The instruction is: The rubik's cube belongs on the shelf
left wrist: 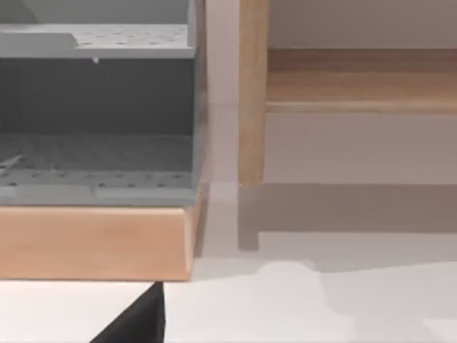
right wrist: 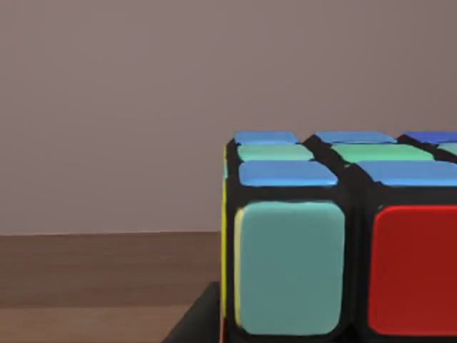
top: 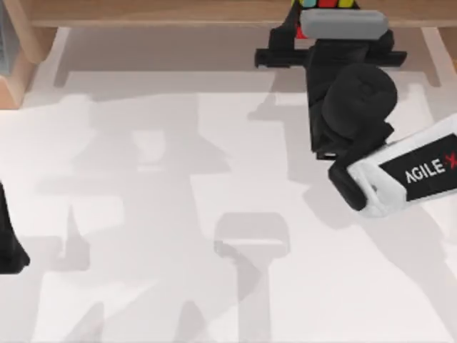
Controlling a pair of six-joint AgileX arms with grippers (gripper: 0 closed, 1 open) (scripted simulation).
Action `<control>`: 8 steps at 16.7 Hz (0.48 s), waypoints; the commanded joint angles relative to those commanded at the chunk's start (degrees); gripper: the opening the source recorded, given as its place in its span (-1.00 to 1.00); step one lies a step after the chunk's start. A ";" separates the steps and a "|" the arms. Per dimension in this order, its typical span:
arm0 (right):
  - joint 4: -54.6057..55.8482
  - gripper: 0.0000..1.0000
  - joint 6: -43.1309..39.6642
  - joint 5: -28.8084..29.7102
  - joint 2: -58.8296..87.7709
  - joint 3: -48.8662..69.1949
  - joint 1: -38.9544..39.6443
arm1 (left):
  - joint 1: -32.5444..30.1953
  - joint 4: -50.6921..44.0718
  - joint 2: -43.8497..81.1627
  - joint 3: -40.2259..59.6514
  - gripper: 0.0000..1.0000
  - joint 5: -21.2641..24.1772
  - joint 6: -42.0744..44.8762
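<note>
Right arm reaching toward 12 o'clock from the table's right side, wrist camera housing over the front edge of the shelf (top: 178,13) at about 1 o'clock in the top view. Right gripper (top: 325,21) hidden beneath the wrist there; cannot tell whether wide, narrow or clamped. Rubik's cube (top: 328,3) peeking out at the very top edge, just beyond the wrist, on or just above the wooden board. Seen close from the right wrist: rubik's cube (right wrist: 343,243) with blue and green stickers on top, a teal and a red sticker facing the camera, brown board (right wrist: 100,279) beneath. Left arm (top: 8,243) parked at 9 o'clock by the table's left edge. From the left wrist: a shelf side support (left wrist: 251,93) upright, a grey perforated rack (left wrist: 96,107) on a wooden base just beside it
</note>
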 joint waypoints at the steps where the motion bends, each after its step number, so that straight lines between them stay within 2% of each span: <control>1: -0.89 -1.00 0.15 -0.41 0.45 1.83 -0.52 | 0.00 0.00 0.00 0.00 1.00 0.00 0.00; 8: -9.62 -1.00 1.03 -3.84 7.46 16.59 -4.17 | 0.00 0.00 0.00 0.00 1.00 0.00 0.00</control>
